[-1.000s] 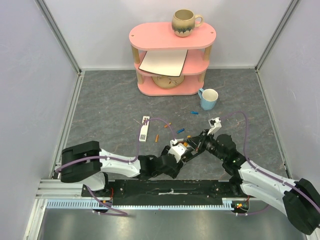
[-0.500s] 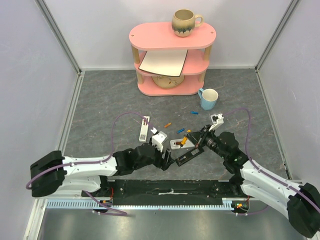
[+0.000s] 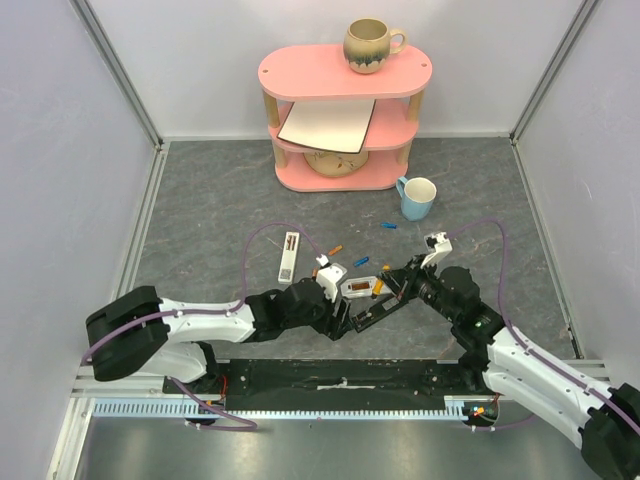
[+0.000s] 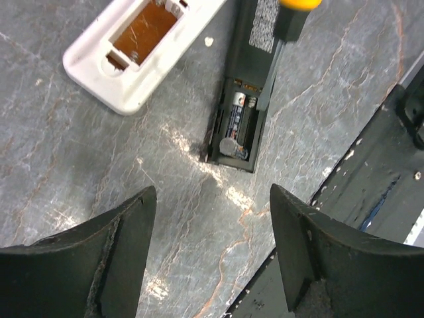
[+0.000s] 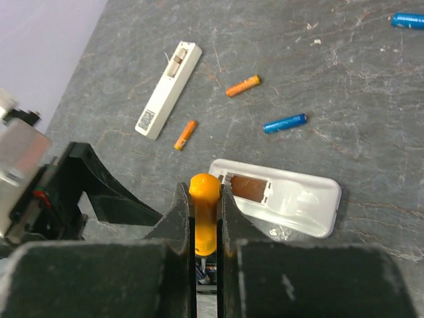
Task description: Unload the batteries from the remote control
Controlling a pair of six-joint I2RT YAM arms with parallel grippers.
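Note:
A black remote [image 4: 246,79] lies back up with its compartment open, and dark cells [image 4: 237,122] sit inside. It shows as a dark bar in the top view [image 3: 372,313]. My right gripper [image 5: 204,199] is shut on an orange-handled screwdriver [image 5: 204,222], whose shaft [image 4: 267,89] reaches to the edge of that compartment. My left gripper [image 4: 212,199] is open and empty just short of the black remote's end; it also shows in the top view [image 3: 336,306]. Loose on the floor lie orange batteries [image 5: 243,85] [image 5: 185,134] and blue batteries [image 5: 285,123] [image 5: 407,20].
A white remote [image 4: 142,50] with an empty open compartment lies beside the black one. A second white remote [image 3: 289,257] lies further left. A blue mug [image 3: 416,197] and a pink shelf [image 3: 340,110] stand at the back. The black base rail [image 4: 377,199] is close at the front.
My left gripper drew back to the left, then came back right toward the black remote's end. My right gripper has stayed put with the screwdriver.

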